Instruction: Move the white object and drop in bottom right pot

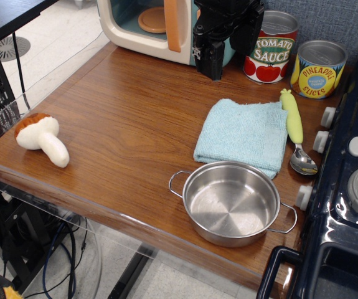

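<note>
Mushroom toy [40,138] lying on table [129,118] at 9 o'clock, judged soft, light, squashable; thick stem best gripped. Pot [231,202] at 5 o'clock. Pincer [215,59] spread is wide.

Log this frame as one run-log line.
phase: pre-grasp | gripper: raised at rear, holding nothing | cream-stemmed, orange-capped plush mushroom: lying front-left on wooden table | shiny steel two-handled pot: front-right, empty
</note>
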